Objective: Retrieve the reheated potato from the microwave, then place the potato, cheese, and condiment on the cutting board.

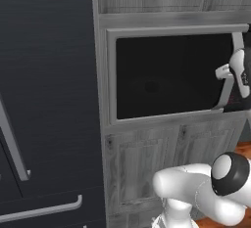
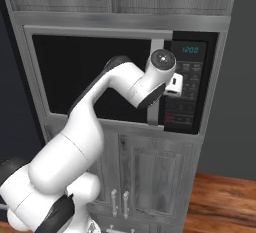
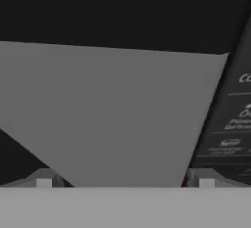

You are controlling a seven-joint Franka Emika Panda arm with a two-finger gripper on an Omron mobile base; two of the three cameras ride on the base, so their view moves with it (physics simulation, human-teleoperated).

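Microwave (image 2: 100,77), built-in, grey-framed, black glass door shut, vertical grey bar handle (image 2: 156,82) between the spread, empty tips of the end effector (image 3: 125,180): risk judged that closing off-centre lets the bar slip when pulled.

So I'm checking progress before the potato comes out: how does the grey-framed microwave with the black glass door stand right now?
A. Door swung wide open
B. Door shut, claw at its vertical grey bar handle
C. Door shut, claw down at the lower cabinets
B: the black glass door of the grey-framed microwave sits flush in its frame, and the open claw straddles the vertical grey bar handle.
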